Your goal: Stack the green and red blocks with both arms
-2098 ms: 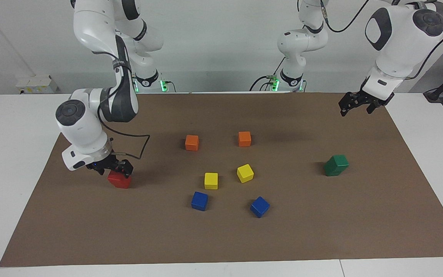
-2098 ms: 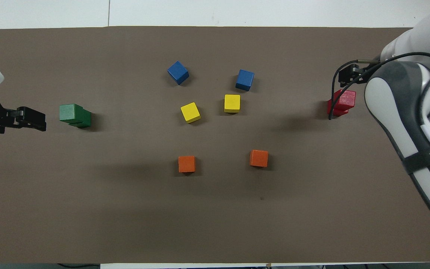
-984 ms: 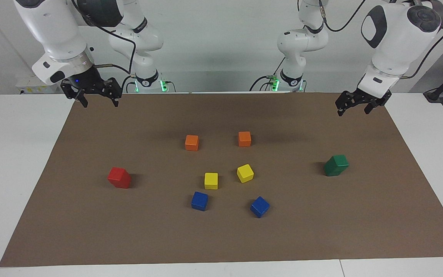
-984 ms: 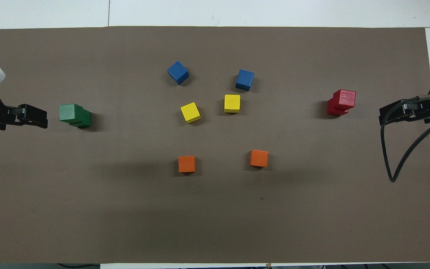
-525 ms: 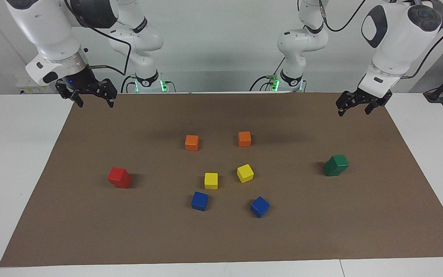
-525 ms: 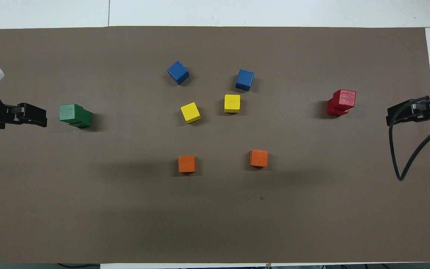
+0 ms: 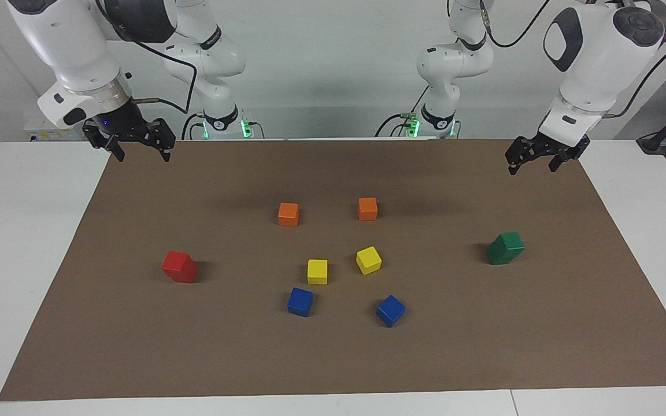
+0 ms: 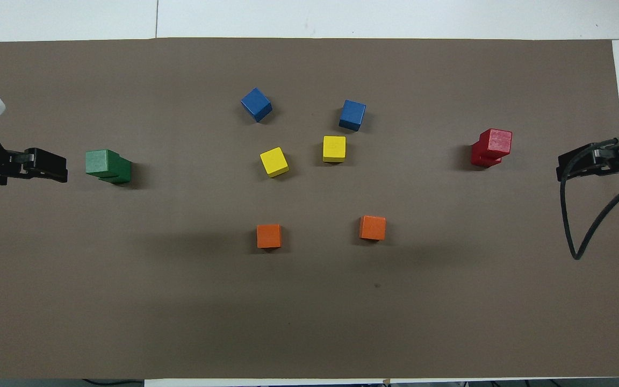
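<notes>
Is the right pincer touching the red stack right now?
Apart. The facing view shows the right pincer raised over the mat's edge at the robots' end, with bare brown mat between it and the red stack.

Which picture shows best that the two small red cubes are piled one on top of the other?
The overhead view: in the facing view the pile of two small matte red cubes looks like a single cube on the brown mat. The overhead view looks steeply down on the pile; the upper cube hides most of the lower one, which peeks out offset.
</notes>
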`<state>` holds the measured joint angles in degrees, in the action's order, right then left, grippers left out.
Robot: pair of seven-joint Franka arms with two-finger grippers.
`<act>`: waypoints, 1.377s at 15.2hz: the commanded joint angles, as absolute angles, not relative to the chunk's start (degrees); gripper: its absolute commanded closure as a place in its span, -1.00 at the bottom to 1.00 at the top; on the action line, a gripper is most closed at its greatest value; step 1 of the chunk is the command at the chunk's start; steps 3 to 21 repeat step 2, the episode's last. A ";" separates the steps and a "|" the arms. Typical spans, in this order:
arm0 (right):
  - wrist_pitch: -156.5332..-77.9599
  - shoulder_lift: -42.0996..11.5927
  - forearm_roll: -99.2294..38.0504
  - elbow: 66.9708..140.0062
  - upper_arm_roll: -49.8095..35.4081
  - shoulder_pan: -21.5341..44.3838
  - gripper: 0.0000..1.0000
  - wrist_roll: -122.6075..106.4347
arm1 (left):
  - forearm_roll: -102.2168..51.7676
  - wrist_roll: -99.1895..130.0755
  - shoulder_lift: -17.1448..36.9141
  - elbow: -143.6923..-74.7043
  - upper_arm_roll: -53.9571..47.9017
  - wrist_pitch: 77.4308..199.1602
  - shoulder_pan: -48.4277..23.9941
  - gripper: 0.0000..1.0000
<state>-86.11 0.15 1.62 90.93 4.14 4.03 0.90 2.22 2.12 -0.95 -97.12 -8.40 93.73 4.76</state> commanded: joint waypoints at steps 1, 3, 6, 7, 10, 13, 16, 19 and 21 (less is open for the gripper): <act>-86.66 0.97 2.37 92.02 3.87 3.25 -1.00 -0.26 | 1.41 1.93 -1.23 -96.94 -7.65 94.22 4.13 -1.00; -86.66 0.97 2.37 92.02 3.87 3.25 -1.00 -0.26 | 1.41 1.93 -1.23 -96.94 -7.65 94.22 4.13 -1.00; -86.66 0.97 2.37 92.02 3.87 3.25 -1.00 -0.26 | 1.41 1.93 -1.23 -96.94 -7.65 94.22 4.13 -1.00; -86.66 0.97 2.37 92.02 3.87 3.25 -1.00 -0.26 | 1.41 1.93 -1.23 -96.94 -7.65 94.22 4.13 -1.00; -86.66 0.97 2.37 92.02 3.87 3.25 -1.00 -0.26 | 1.41 1.93 -1.23 -96.94 -7.65 94.22 4.13 -1.00; -86.66 0.97 2.37 92.02 3.87 3.25 -1.00 -0.26 | 1.41 1.93 -1.23 -96.94 -7.65 94.22 4.13 -1.00; -86.66 0.97 2.37 92.02 3.87 3.25 -1.00 -0.26 | 1.41 1.93 -1.23 -96.94 -7.65 94.22 4.13 -1.00; -86.66 0.97 2.37 92.02 3.87 3.25 -1.00 -0.26 | 1.41 1.93 -1.23 -96.94 -7.65 94.22 4.13 -1.00; -86.66 0.97 2.37 92.02 3.87 3.25 -1.00 -0.26 | 1.41 1.93 -1.23 -96.94 -7.65 94.22 4.13 -1.00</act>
